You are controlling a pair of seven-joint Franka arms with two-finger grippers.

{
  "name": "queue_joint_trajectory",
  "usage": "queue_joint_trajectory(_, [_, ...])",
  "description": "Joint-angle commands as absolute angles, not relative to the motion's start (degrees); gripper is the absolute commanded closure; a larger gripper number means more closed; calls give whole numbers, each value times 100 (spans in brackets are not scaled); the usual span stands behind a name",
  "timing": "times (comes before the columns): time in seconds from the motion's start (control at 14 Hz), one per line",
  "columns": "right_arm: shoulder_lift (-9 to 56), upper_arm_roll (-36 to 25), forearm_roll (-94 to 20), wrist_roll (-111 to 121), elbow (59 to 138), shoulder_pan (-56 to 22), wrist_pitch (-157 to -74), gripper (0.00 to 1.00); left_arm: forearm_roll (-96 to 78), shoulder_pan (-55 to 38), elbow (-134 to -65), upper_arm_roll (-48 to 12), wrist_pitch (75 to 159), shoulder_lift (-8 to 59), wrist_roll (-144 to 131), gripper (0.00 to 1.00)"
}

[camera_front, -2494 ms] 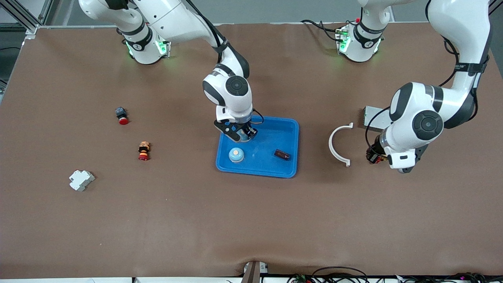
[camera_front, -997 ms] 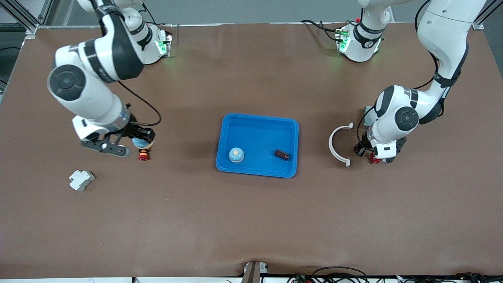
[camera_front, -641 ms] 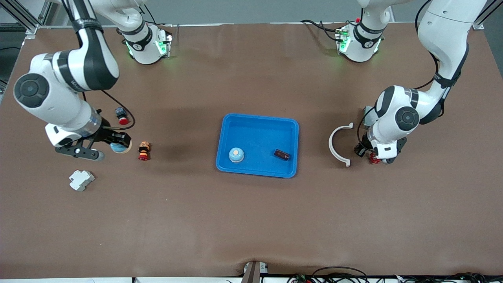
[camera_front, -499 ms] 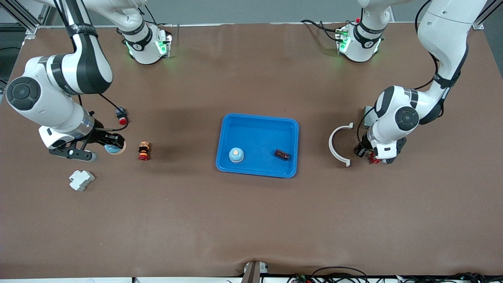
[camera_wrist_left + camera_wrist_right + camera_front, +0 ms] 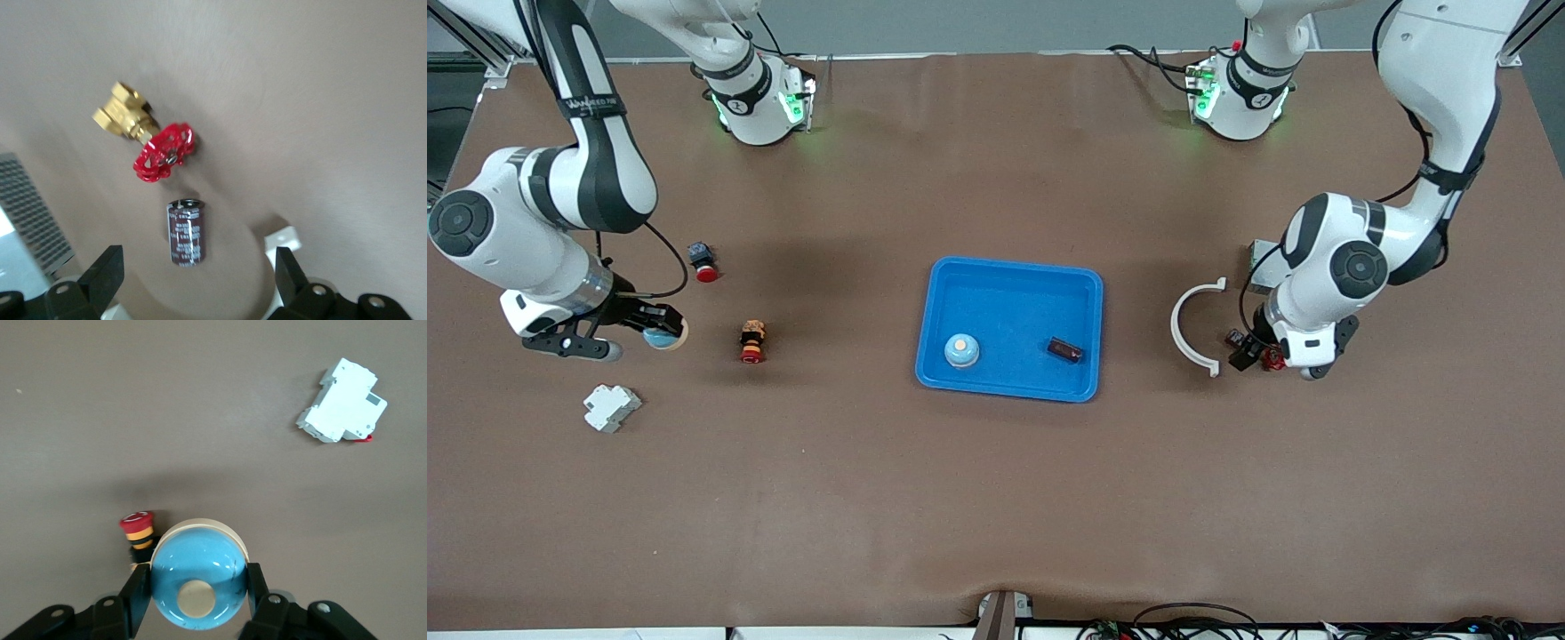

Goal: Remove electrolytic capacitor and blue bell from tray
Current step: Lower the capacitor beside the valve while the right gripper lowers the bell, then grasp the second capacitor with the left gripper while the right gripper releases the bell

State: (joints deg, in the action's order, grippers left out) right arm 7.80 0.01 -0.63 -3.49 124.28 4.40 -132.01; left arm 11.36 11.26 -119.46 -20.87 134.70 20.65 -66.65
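Blue bell (image 5: 195, 579) sits clamped between the right gripper's (image 5: 193, 587) fingers, over bare table (image 5: 978, 498) near the white breaker (image 5: 611, 407). Left gripper (image 5: 193, 280) hangs fingers spread wide and empty above the capacitor (image 5: 185, 231), which lies on the table beside a red-handled brass valve (image 5: 150, 137), well apart from the blue tray (image 5: 1089, 293)

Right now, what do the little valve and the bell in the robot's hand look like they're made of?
The valve looks like brass with a red painted handwheel: yellow, shiny body. The bell in the right gripper looks glossy blue, painted metal or plastic; highlights show, I can't tell which.
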Motion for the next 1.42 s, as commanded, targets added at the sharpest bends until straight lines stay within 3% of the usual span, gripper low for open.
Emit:
queue_joint_trajectory(0.0, [965,97,-158,-132,12507,615,-13472,100,1178,1107,-11068,-2424,12360,2030,-6688,0])
queue_joint_trajectory(0.14, [1281,97,-150,-132,12498,668,-13710,100,1108,1072,-10829,-2609,12261,2057,-6924,0])
queue_joint_trajectory(0.28, [1537,97,-149,-62,12498,729,-14044,100,1107,976,-10662,-2803,12278,2196,-7363,9])
queue_joint_trajectory(0.93, [2012,105,-149,114,12516,896,-14598,100,1151,-148,-9590,-2804,12349,3119,-8840,9])
queue_joint_trajectory(1.35, [2215,105,-149,185,12516,940,-14906,100,1195,-667,-9501,-2769,13103,3638,-9720,10])
